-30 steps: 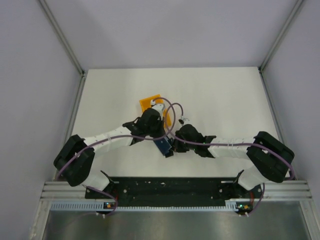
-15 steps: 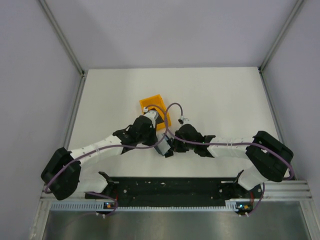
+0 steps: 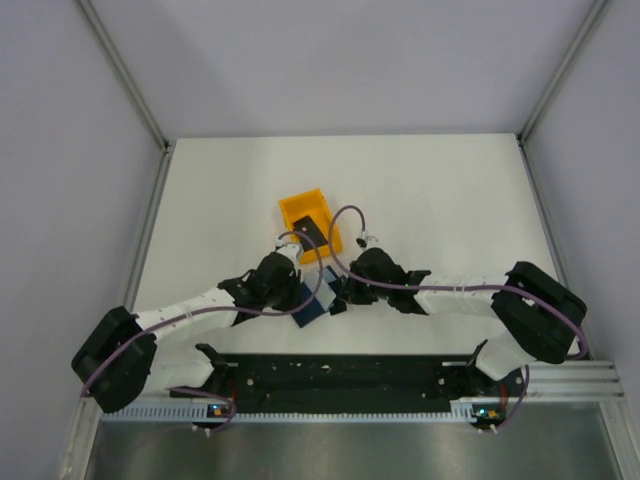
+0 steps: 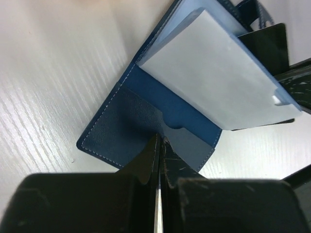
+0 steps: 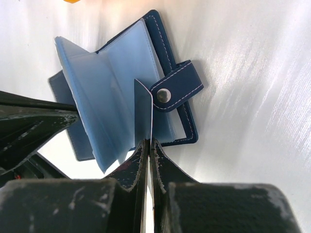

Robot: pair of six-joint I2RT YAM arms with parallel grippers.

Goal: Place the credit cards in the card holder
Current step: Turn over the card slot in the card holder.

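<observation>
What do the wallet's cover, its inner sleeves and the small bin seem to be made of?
The wallet cover looks like matte navy leather or imitation, with pale stitching. The sleeves look like thin, translucent blue plastic film. The bin is probably rigid orange plastic; it shows too small for certainty.

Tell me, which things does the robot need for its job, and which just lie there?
Job: holder, lying open; dark card, pinched by right gripper; dark card in the bin.
Lying about: the orange bin, only holding the card.
</observation>
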